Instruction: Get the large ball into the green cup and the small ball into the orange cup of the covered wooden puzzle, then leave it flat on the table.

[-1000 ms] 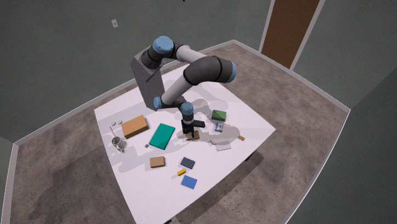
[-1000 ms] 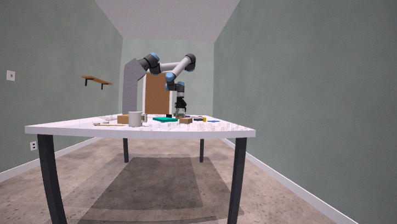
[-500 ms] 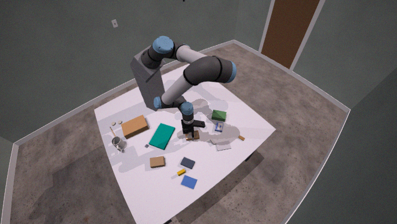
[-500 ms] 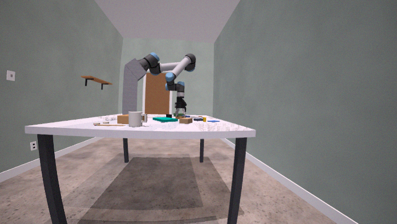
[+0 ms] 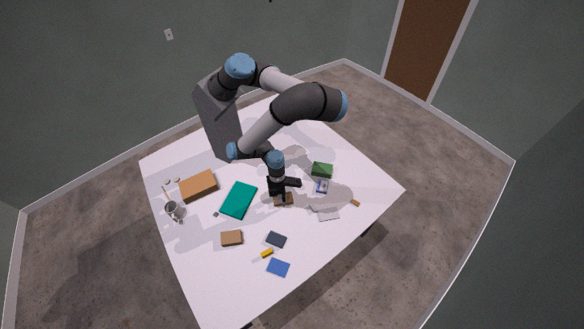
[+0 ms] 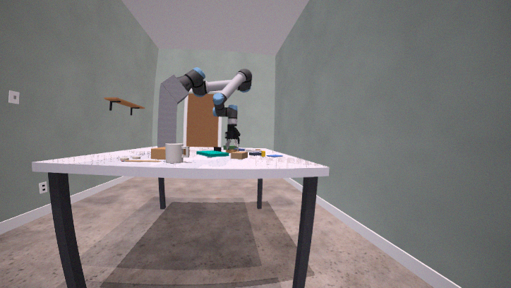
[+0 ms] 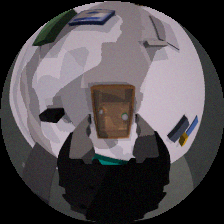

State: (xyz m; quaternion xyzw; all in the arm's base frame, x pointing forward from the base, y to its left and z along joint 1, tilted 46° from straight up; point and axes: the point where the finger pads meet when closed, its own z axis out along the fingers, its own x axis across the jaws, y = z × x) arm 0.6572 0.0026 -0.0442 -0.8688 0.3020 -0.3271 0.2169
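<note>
White table | one wooden puzzle, seemingly flat; one gripper half-open astride it, gripping nothing

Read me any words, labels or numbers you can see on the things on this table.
None can be read.
The small blue-and-white card near the green block has markings, too blurred to read.
The wooden puzzle between the pincer fingers bears no text.

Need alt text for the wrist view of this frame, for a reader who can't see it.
Seen from the wrist, the gripper points down at a small wooden puzzle lying on the white table, one finger on each side of it and opened a little. A green block, a blue-framed card and grey sheets lie beyond it.
</note>
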